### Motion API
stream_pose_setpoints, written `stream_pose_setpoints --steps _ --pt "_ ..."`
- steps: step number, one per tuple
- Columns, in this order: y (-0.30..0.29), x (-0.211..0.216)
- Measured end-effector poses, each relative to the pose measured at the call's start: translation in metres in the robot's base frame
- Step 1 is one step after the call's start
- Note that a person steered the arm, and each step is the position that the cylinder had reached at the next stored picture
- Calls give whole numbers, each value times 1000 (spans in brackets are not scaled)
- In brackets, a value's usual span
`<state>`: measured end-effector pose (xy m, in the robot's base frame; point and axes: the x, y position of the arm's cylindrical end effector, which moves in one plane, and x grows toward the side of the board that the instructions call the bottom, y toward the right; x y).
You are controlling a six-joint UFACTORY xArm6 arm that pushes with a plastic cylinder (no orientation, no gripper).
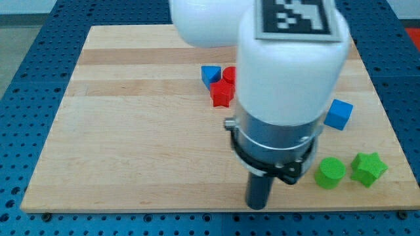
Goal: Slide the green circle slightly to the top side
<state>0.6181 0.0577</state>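
No claw is fitted, so none can be called spread or pressed together, and my tip (257, 206) is seen at nine o'clock of the green circle (329, 172) on the counter (131, 131), so repositioning to its six o'clock is judged needed before pushing.

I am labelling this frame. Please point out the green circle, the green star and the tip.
green circle (329, 172), camera view, top face
green star (369, 168), camera view, top face
my tip (258, 206), camera view, rod's lower end
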Motion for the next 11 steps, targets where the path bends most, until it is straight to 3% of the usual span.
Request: stream_pose_setpoints --steps 2,4,11 --pt "74 0" --pt "108 0" --pt "101 -4"
